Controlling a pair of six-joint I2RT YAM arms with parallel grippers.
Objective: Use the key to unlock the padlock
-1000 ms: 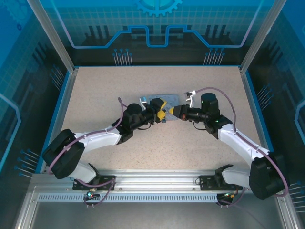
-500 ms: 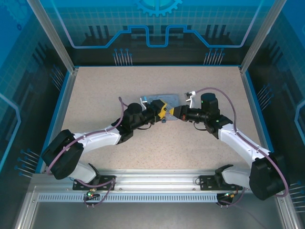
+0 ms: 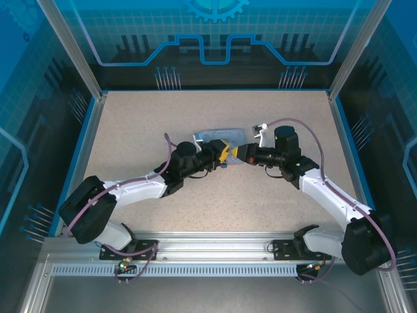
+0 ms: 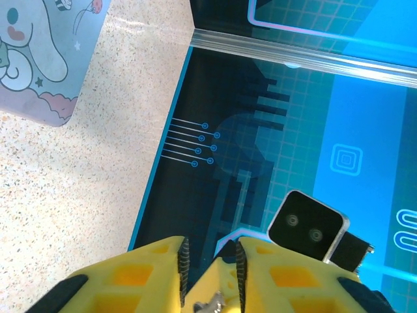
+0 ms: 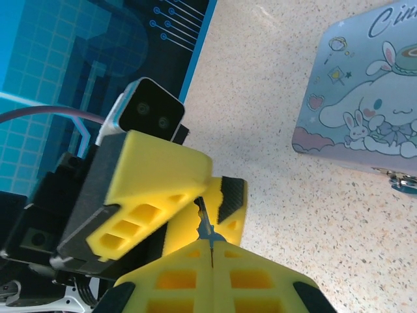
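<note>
Arms angle inward, right jaws pinching key (image 5: 208, 228) between left jaws.

The key (image 5: 206, 222) (thin, dark) sticks out, pinched in the right gripper (image 5: 212, 242).

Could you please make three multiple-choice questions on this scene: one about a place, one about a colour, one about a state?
1. Where on the table does the tin box lie? A near the middle; B in the far left corner; C in the near right corner.
2. What colour are the fingers of the right gripper? A red; B yellow; C white.
3. How do that gripper's jaws stand? A wide open; B shut; C clamped on the tin box.
Answers: 1 A, seen mid-table from above; 2 B, plainly yellow; 3 B, the fingers meet on the thin key.
</note>
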